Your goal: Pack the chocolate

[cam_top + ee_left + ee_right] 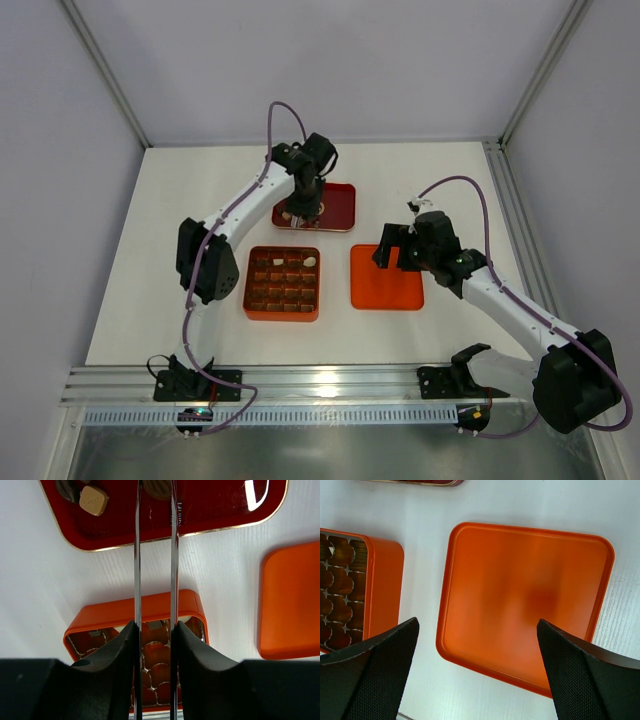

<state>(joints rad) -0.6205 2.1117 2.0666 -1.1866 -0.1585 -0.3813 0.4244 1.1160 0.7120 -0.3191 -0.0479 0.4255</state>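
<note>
Top view: left hand (300, 211) is down in the red tray (342, 198). Right hand (394, 257) is above the orange lid (388, 282). Orange box (250, 285) has a cream chocolate (310, 262) in its far right cell.
Left wrist: blades clenched on a brown chocolate (157, 487). A tan chocolate (93, 500) lies nearby in the tray.
Right wrist: fingers spread wide, holding nothing, lid beneath on the worktop (520, 505).

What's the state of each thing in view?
left gripper: shut on brown chocolate at the red tray
right gripper: open, above the orange lid
orange box: open, most cells unfilled
orange lid: off, flat beside the box, not touching
red tray: holds loose chocolates at one end
</note>
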